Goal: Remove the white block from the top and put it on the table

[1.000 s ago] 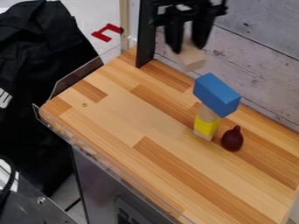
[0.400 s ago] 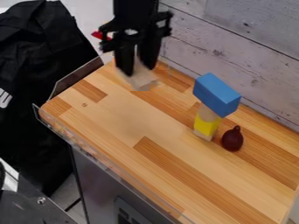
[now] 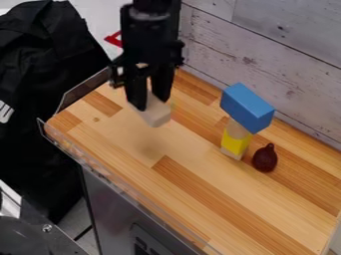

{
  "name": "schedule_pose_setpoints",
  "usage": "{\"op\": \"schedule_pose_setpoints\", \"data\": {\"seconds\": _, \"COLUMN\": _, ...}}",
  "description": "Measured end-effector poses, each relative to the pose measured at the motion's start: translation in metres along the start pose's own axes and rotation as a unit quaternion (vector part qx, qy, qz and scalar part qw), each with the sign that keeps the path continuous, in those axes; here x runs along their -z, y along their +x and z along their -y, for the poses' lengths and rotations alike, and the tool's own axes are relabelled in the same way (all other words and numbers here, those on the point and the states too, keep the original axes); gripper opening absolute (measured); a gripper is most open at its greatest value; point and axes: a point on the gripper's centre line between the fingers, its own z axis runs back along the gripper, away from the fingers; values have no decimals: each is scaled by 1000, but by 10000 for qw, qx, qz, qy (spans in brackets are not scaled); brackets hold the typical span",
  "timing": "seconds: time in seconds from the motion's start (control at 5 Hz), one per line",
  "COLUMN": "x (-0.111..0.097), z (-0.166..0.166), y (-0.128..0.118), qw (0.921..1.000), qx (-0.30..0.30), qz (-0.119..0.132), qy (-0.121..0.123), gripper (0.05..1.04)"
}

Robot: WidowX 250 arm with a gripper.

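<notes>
My black gripper [image 3: 149,98] hangs over the left-middle part of the wooden table [image 3: 220,204], shut on the white block [image 3: 156,112]. The block, pale and off-white, tilts down between the fingertips and looks raised above the surface, with a soft shadow on the wood below it. To the right stands a stack: a blue block [image 3: 246,107] lies slanted on top, over a pale wooden piece [image 3: 236,129], a yellow block [image 3: 234,143] and a light base piece. The gripper and the stack are apart.
A dark red pear-shaped object [image 3: 265,158] stands just right of the stack's foot. A whitewashed plank wall [image 3: 293,74] runs behind the table. Low clear edging [image 3: 86,88] borders the left side, with a black cloth [image 3: 47,99] beyond it.
The gripper, holding the white block, has moved left from above the stack's upper left, then lower toward the table's left-middle. The stack and red object have stayed put.
</notes>
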Motion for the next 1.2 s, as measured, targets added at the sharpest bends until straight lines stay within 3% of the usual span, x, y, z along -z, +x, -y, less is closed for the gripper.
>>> {"op": "schedule_pose_setpoints", "data": {"seconds": 0.4, "x": 24, "z": 8, "y": 14, "qw": 9997, "qx": -84, "qz": -13, "qy": -208, "gripper": 479}}
{"op": "schedule_pose_setpoints", "data": {"seconds": 0.8, "x": 39, "z": 18, "y": 30, "qw": 9986, "qx": -484, "qz": 113, "qy": -195, "gripper": 479}}
{"op": "schedule_pose_setpoints", "data": {"seconds": 1.2, "x": 53, "z": 27, "y": 38, "qw": 9968, "qx": -791, "qz": 11, "qy": -119, "gripper": 479}}
